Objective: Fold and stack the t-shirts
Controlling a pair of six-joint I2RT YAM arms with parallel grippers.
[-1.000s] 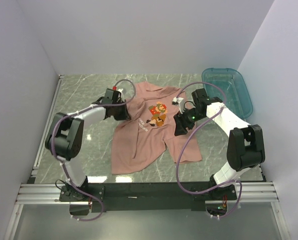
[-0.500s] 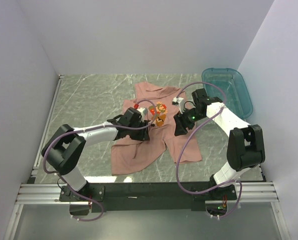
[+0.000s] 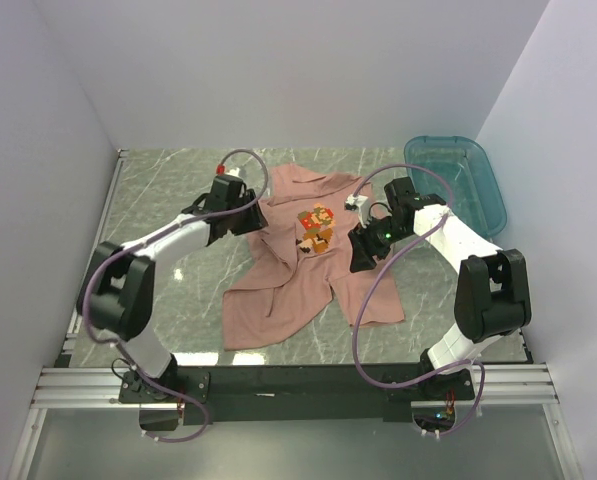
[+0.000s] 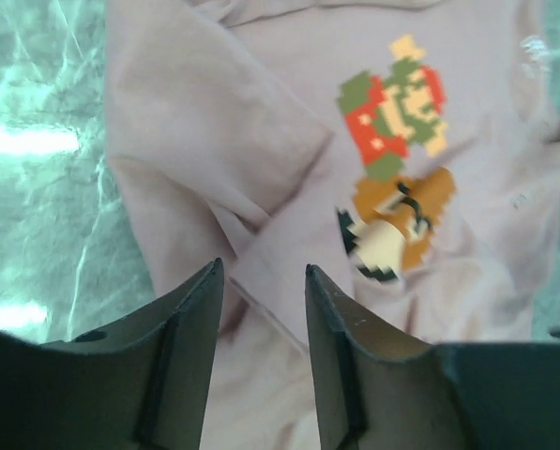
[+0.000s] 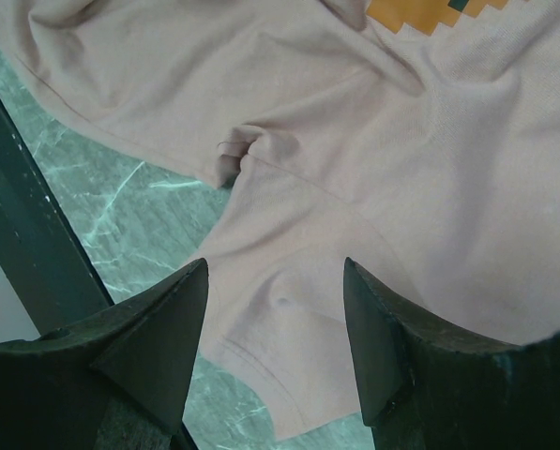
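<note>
One salmon-pink t-shirt lies spread on the marble table, its pixel cartoon print facing up. The left sleeve is folded inward over the chest. My left gripper hovers over the shirt's left edge, open, and the left wrist view shows only cloth below the gap. Over the shirt's right side my right gripper is open too. Under it, in the right wrist view, lie the right sleeve and a crease in the cloth.
A teal translucent bin stands at the back right, close to the right arm. White walls close in the table on three sides. A dark rail runs along the near edge past the shirt's hem.
The left gripper was shut on the left sleeve, carried it right over the chest, opened and drew back left. The sleeve now lies folded inward. The right arm has not moved.
</note>
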